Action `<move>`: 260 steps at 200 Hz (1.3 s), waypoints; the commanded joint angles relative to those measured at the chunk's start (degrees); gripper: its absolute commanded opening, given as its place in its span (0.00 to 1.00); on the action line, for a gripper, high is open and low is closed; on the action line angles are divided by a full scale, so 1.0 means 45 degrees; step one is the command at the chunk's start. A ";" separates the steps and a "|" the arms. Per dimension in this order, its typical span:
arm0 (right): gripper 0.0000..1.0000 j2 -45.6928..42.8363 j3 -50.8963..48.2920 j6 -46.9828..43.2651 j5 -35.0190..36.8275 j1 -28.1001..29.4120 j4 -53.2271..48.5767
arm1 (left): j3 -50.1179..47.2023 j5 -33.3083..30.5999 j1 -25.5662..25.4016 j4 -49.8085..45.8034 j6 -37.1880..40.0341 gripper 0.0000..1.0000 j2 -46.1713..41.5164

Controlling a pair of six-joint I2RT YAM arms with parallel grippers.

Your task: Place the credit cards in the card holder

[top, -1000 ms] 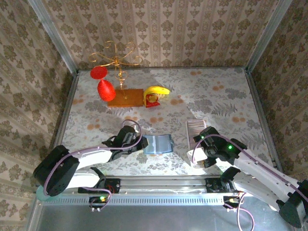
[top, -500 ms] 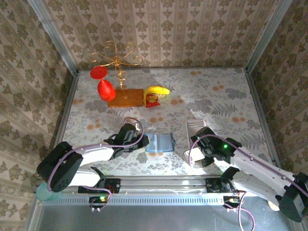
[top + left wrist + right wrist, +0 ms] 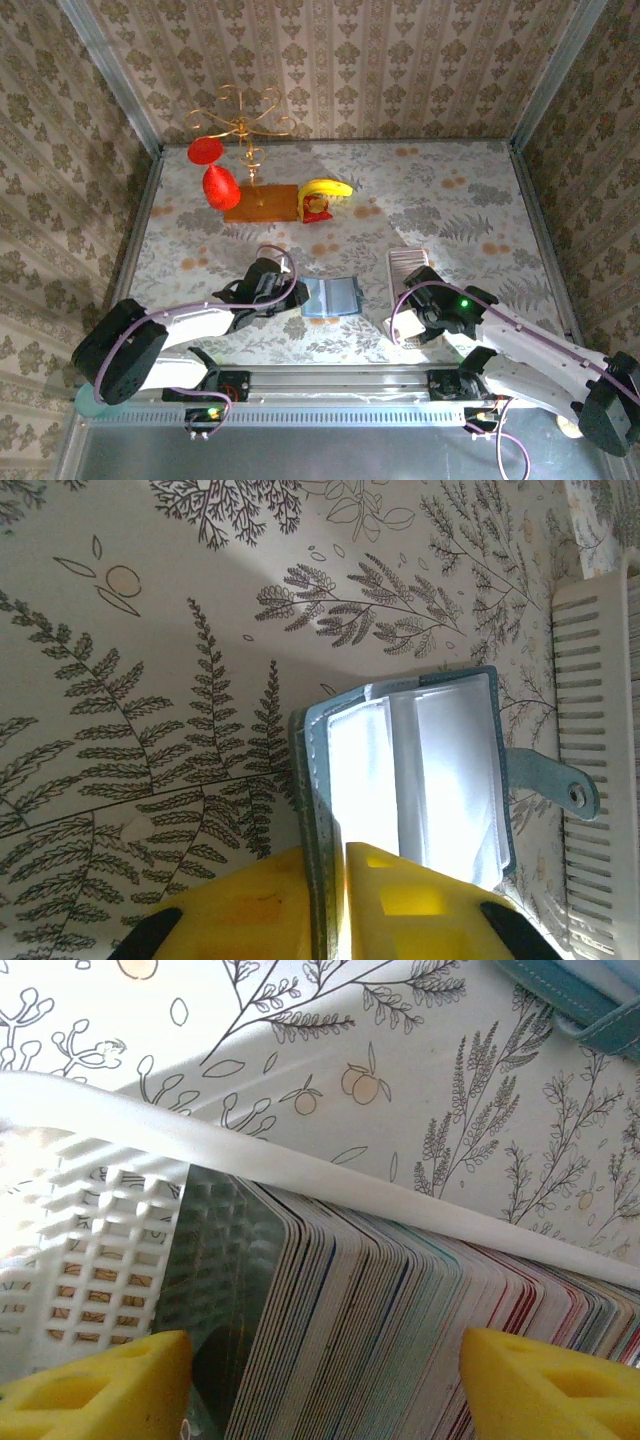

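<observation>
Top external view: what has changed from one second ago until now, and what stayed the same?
The right gripper came down slightly over the white tray. Its jaws stand apart on both sides of the credit cards, gripping none yet. Nothing was taken or released. Unchanged: the left gripper stays shut on the open card holder, and the holder, tray and banana kept their places.

You're in a staged lab test cell: damask wallpaper panels (image 3: 340,60) set in an aluminium frame (image 3: 110,72), fern-print cloth (image 3: 440,200) over the table, both arms (image 3: 190,325) bolted to a metal rail (image 3: 340,375), random props like a gold ornament stand (image 3: 243,125) and banana (image 3: 328,187).
</observation>
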 commanded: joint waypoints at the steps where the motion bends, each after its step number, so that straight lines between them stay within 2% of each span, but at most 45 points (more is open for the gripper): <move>1: 0.64 -0.0224 0.0233 -0.0208 0.0550 0.0048 -0.0044 | -0.0223 0.0120 0.0050 -0.0296 0.0272 0.15 -0.0287; 89: 0.36 -0.0649 0.0292 -0.0169 0.0383 0.0215 -0.0529 | -0.0335 0.0013 -0.0029 -0.0560 0.0304 0.14 -0.0517; 165: 0.22 -0.1022 0.0272 -0.0078 0.0394 0.0253 -0.0879 | -0.0336 -0.0036 -0.0068 -0.0614 0.0338 0.14 -0.0544; 260: 0.12 -0.1472 0.0350 -0.0008 0.0550 0.0264 -0.1299 | -0.0316 -0.0075 -0.0124 -0.0594 0.0340 0.13 -0.0502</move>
